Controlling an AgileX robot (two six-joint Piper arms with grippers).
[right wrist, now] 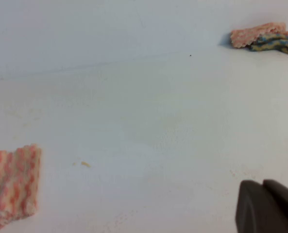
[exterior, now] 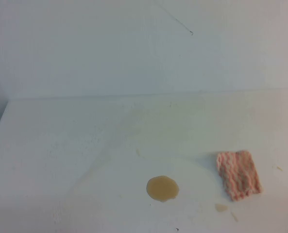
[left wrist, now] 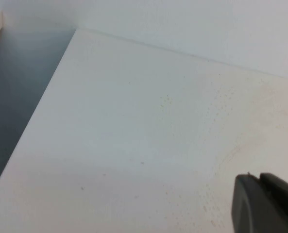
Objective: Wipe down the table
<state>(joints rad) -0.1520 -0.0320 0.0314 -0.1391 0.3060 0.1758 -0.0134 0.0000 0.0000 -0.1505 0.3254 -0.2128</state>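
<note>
Pink cloth [exterior: 238, 174] lies flat on table [exterior: 61, 145] near tan spill [exterior: 162, 188], to its R, not touching; R gripper [right wrist: 262, 187] closed, empty, over tabletop beyond cloth from spill; L gripper [left wrist: 259, 182] closed, empty, over bare top well L of spill.

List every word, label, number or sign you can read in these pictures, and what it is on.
None: no text shows anywhere.
The table, the pink cloth and the brown puddle are unmarked.
The left gripper, shut, over the table's left side, and the right gripper, shut, over the table near the cloth, show no lettering.
</note>
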